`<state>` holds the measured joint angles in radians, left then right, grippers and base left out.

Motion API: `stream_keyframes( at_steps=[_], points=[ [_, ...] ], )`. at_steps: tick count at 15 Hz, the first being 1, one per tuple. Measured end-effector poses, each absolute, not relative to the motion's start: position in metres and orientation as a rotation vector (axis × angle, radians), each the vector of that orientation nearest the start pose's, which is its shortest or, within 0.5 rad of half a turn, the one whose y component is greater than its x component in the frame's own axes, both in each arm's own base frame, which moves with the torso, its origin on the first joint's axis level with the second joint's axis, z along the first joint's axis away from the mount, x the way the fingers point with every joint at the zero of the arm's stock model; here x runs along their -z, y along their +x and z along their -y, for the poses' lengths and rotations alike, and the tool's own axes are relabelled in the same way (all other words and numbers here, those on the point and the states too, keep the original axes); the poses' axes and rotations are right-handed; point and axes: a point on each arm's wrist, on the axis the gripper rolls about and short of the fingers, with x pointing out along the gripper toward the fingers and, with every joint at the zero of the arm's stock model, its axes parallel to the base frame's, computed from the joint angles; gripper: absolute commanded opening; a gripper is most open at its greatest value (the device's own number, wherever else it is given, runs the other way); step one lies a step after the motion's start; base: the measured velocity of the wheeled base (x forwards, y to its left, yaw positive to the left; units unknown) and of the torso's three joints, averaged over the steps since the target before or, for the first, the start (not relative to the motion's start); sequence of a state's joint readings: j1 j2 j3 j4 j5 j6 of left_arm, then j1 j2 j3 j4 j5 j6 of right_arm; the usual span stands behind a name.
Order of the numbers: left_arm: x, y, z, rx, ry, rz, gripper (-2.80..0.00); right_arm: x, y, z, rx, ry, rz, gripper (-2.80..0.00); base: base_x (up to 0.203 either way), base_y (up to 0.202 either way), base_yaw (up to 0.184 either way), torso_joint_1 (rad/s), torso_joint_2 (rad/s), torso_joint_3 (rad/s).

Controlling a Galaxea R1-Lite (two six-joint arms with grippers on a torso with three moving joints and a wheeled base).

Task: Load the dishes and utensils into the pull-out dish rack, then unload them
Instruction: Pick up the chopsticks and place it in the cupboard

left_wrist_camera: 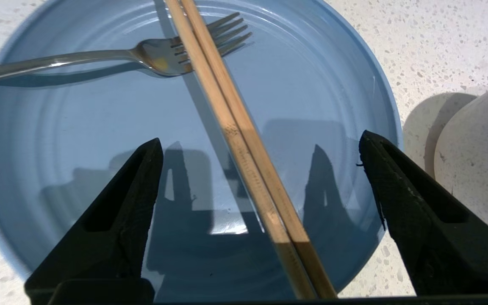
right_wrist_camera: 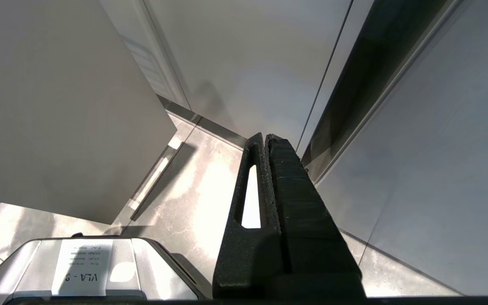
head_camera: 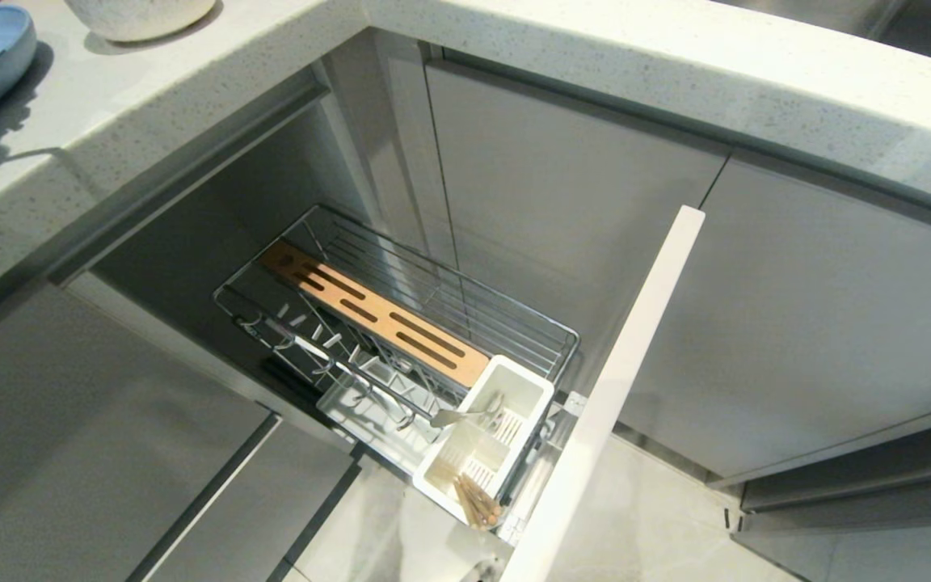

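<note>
- My left hand [left_wrist_camera: 261,144] is spread wide over the blue plate [left_wrist_camera: 100,140], near the surface's edge, with the chopsticks [left_wrist_camera: 244,140] lying loose across it, on the fork [left_wrist_camera: 159,55].
- My right hand [right_wrist_camera: 265,140] is pressed together, parked low.
- Only the head view shows the rack [head_camera: 401,339], with more chopsticks in its white cup [head_camera: 486,440].

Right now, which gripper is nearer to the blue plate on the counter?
Left. The left gripper hangs open just above the blue plate, its fingers either side of the chopsticks. The right gripper is shut, down beside the cabinet doors.
</note>
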<state>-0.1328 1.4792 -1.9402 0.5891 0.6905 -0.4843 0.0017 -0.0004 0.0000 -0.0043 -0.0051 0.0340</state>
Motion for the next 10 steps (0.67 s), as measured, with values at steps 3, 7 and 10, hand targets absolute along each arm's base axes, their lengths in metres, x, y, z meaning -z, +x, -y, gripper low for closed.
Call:
stream_keyframes(
  at_steps=[3, 7, 10],
  points=[
    [-0.4299, 0.1958, 0.0121, -0.558, -0.418, 0.006, 0.0, -0.0759, -0.0228, 0.0002, 0.003, 0.034, 0.005, -2.8, 0.0, 0.0, 0.0, 0.0, 0.0, 0.0],
    [-0.4291, 0.1977, 0.0123, -0.558, -0.417, 0.003, 0.0, -0.0759, -0.0228, 0.0001, 0.003, 0.035, 0.005, -2.8, 0.0, 0.0, 0.0, 0.0, 0.0, 0.0],
    [-0.4292, 0.1976, 0.0121, -0.558, -0.418, 0.003, -2.8, -0.0759, -0.0228, 0.0001, 0.003, 0.034, 0.005, -2.8, 0.0, 0.0, 0.0, 0.0, 0.0, 0.0]
  ],
)
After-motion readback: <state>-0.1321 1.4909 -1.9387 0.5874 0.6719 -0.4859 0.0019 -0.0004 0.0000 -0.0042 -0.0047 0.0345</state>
